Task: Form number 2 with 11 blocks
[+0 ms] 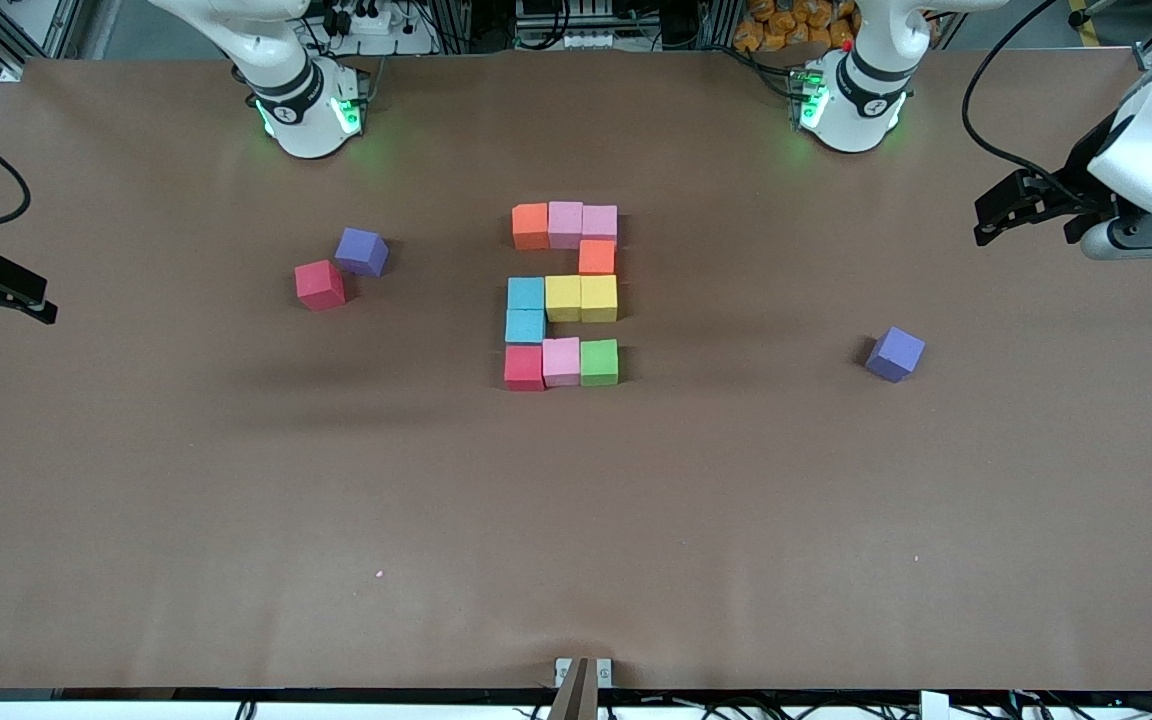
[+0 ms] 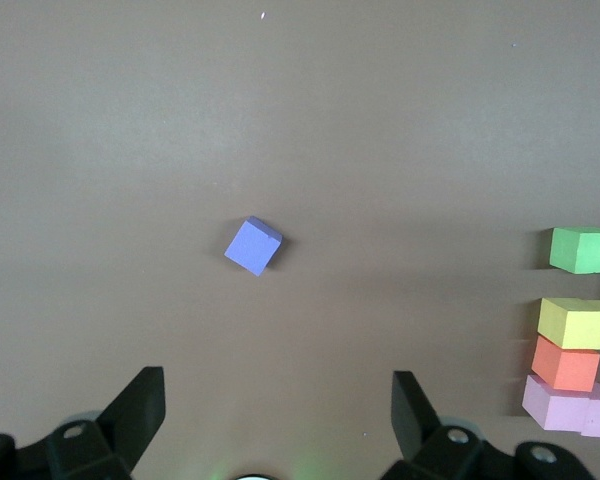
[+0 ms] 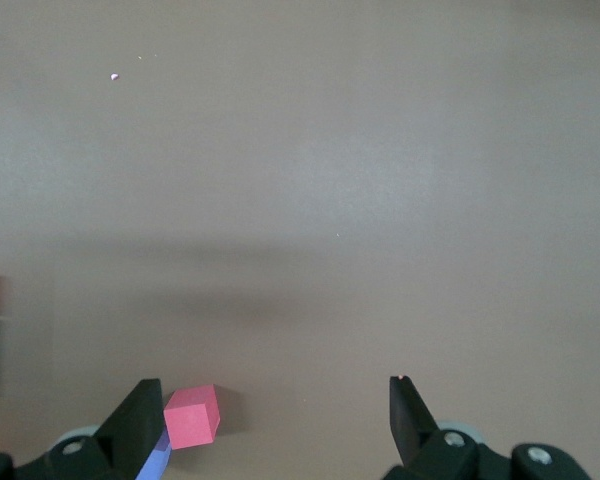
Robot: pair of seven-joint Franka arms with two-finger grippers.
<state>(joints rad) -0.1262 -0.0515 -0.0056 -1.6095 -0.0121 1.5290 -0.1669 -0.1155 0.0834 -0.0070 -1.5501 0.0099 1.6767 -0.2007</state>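
Note:
The number 2 (image 1: 563, 297) lies in the middle of the table, made of blocks set edge to edge. Its row nearest the robots is orange (image 1: 530, 226), pink, pink. An orange block (image 1: 596, 257) follows, then a light blue, yellow (image 1: 563, 297), yellow row. A light blue block (image 1: 525, 326) leads down to the red (image 1: 524, 367), pink and green (image 1: 599, 362) row. My left gripper (image 1: 984, 222) hangs open and empty over the left arm's end of the table. My right gripper (image 1: 6, 300) hangs open and empty at the right arm's end.
A loose red cube (image 1: 320, 285) and a purple cube (image 1: 362, 251) touch each other toward the right arm's end. The red cube (image 3: 191, 417) shows in the right wrist view. Another purple cube (image 1: 895, 353) (image 2: 253, 246) sits alone toward the left arm's end.

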